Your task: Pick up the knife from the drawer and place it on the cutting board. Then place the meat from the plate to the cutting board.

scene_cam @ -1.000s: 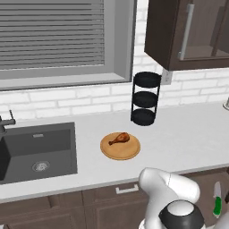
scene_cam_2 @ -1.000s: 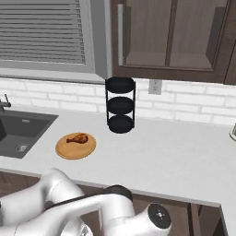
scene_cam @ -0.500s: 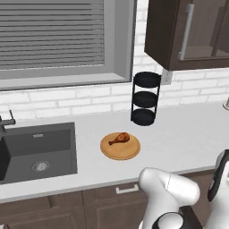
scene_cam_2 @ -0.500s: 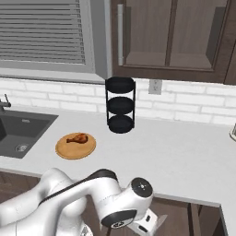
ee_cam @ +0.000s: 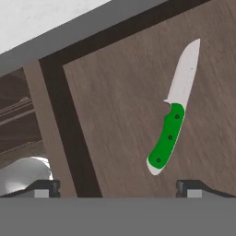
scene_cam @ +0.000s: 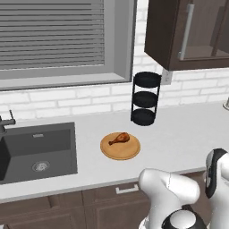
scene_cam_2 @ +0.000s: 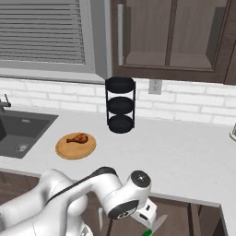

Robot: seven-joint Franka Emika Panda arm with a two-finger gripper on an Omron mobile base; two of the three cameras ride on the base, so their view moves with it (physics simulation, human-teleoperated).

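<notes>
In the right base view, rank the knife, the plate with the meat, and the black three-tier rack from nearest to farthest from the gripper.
1. Knife: right at the gripper, below the counter edge.
2. Plate with the meat: on the counter, up and left.
3. Black three-tier rack: farthest back, against the brick wall.

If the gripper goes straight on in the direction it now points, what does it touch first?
Probably the wooden drawer floor. The gripper looks down into the open drawer, fingertips spread, and the knife lies right of its centre line. The right fingertip might graze the handle end; depth is unclear.
</notes>
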